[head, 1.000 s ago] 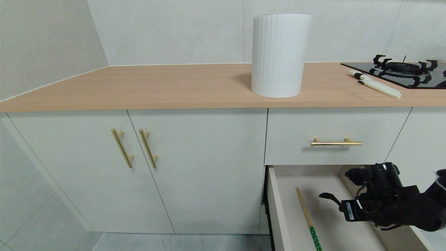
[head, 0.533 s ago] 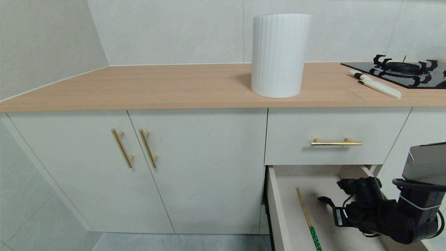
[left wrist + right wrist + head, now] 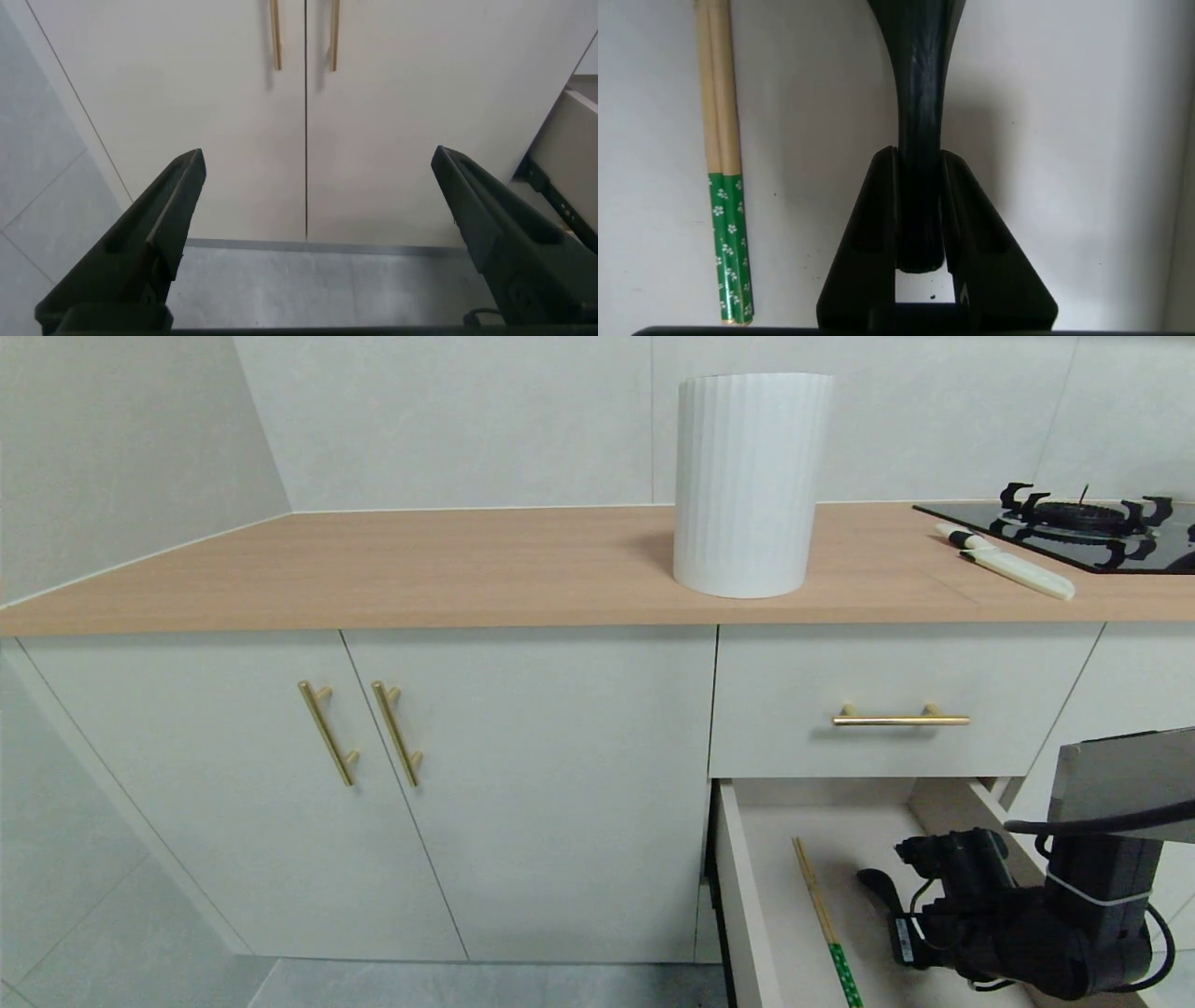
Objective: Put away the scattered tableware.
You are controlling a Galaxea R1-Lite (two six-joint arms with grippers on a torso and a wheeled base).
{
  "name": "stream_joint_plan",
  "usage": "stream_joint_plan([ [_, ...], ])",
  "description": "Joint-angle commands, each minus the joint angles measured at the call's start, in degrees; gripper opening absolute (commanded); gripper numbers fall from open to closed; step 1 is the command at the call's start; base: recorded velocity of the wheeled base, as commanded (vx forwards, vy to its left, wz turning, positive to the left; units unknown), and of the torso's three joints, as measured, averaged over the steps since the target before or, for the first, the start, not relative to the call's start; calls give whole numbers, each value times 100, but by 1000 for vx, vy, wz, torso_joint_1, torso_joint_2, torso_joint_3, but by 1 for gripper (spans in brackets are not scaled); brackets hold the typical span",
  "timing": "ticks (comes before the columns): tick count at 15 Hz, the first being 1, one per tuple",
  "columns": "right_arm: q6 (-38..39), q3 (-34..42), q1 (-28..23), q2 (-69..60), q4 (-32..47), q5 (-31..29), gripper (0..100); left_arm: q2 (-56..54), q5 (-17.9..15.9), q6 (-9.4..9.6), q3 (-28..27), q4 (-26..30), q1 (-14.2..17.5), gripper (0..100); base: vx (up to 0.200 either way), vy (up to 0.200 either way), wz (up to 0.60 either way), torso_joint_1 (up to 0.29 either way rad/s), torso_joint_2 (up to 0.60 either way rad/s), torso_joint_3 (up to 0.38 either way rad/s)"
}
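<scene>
- The right gripper [image 3: 898,922] is clenched on the handle of a black utensil [image 3: 878,887], most likely a spoon; the right wrist view shows the glossy handle [image 3: 920,93] pinched between the 2 fingers [image 3: 878,201].
- Over the last 1 s the right arm has swung round and sunk into the open drawer [image 3: 742,896]; the forearm now drops in from above, and the utensil hangs lower and a little nearer the front than before, close over the drawer floor [image 3: 1064,140]; I cannot tell whether it touches.
- The pair of chopsticks [image 3: 822,915] with green ends lies flat in the drawer, just beside the utensil and apart from it [image 3: 719,140]; it has not moved.
- The left gripper [image 3: 318,163] is spread wide and holds nothing; it faces the cabinet doors [image 3: 392,112] low down.
- On the countertop [image 3: 420,569] a white ribbed container [image 3: 747,485] stands upright; a pale knife [image 3: 1013,571] lies near the hob [image 3: 1074,527], well apart from the drawer.
- Judgement: this is the placing step; the descent looks nearly done, so release comes next; the knife probably remains to be put away.
</scene>
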Motion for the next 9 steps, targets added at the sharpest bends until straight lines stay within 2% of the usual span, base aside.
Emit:
stream_joint_plan([
  [1,-3,-4,3,40,-9,10,0,9,2,0,0,-1,4,100,0,0,0,0,0,0],
  [9,-12,-13,-6,58,0,10,0,0,2,0,0,-1,4,100,0,0,0,0,0,0],
])
